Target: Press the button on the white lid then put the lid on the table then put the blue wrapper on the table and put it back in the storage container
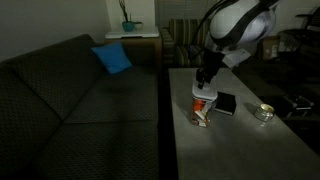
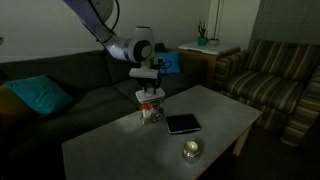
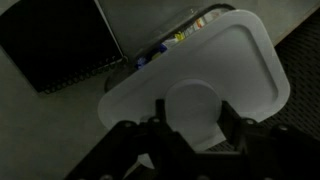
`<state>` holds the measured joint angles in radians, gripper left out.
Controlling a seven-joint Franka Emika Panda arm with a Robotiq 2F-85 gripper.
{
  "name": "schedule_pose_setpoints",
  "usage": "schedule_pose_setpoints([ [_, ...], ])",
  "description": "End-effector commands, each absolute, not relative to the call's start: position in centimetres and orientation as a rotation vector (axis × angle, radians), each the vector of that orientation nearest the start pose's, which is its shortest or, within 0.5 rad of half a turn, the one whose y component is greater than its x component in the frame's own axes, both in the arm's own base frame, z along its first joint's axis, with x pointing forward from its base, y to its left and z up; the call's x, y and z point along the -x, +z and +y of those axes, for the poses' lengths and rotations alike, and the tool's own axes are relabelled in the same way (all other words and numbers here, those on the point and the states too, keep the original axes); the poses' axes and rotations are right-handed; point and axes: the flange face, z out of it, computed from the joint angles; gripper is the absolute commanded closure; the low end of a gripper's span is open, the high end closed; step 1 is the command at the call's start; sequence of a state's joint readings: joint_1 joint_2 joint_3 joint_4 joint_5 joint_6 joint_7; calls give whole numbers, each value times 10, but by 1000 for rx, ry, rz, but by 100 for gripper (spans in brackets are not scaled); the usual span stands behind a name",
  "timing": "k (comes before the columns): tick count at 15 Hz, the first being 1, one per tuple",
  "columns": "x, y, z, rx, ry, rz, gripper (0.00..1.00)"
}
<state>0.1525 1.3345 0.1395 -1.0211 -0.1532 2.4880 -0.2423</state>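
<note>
The white lid (image 3: 235,55) lies close under my gripper (image 3: 192,128), a little askew over the storage container (image 1: 202,113), which stands on the table (image 1: 240,145). My fingers (image 3: 232,128) stand on either side of the lid's round raised button (image 3: 192,100) and look closed against it. In both exterior views the gripper (image 2: 150,76) hangs straight down onto the lid (image 2: 150,96) above the container (image 2: 152,114). Coloured contents (image 3: 178,37) peek out past the lid's far edge. I can make out the blue wrapper among them.
A flat black rectangular object (image 1: 226,103) (image 3: 60,45) lies on the table right beside the container. A small round silvery dish (image 1: 263,113) (image 2: 191,150) sits farther along. A dark sofa (image 1: 80,100) with a blue cushion (image 1: 112,58) runs along one table edge, a striped armchair (image 2: 275,70) past another.
</note>
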Motion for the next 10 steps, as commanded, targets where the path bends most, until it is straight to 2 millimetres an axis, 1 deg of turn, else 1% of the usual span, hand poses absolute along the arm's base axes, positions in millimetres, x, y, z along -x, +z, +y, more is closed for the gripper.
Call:
schedule_pose_setpoints([
  [1,-726,42,179,2979,-187,-854,71],
  [5,-704,43,168,2998,-98,-807,71],
  [10,-662,35,145,3009,51,-719,71],
])
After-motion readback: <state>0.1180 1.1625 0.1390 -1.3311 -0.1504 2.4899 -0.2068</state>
